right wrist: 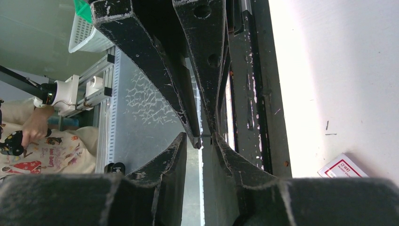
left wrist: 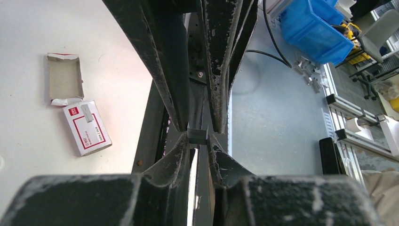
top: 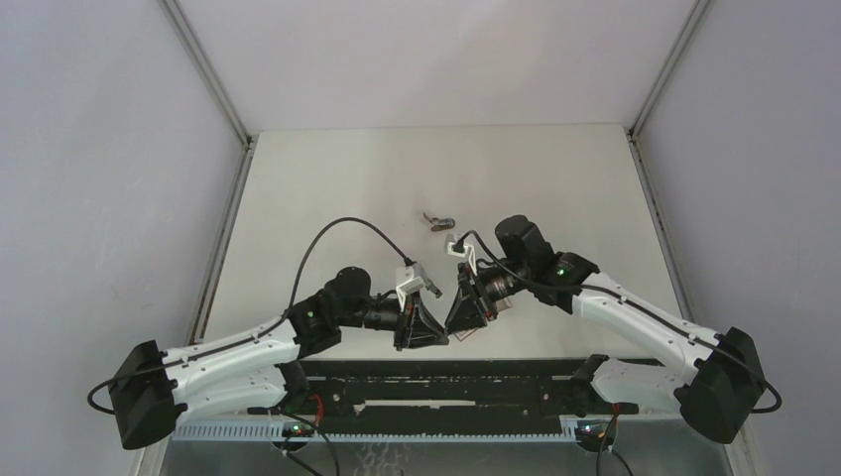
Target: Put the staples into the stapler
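L gripper [left wrist: 198, 145] pinches staples [left wrist: 197, 136] — R gripper [right wrist: 201, 139] tip-to-tip, over table [top: 337, 188] near edge.

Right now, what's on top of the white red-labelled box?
A small flat grey strip lies on the white cardboard box with the red label, near its upper end. Print under it and the box's inside are hidden.

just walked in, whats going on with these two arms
The two arms meet tip to tip near the front of the table. The left end effector pinches the staples, a small grey block. The right end effector reaches for the same block from the opposite side, so this looks like a handover. The stapler lies untouched farther back on the table. The white box with a red label and the open tray lie on the table, neither held.
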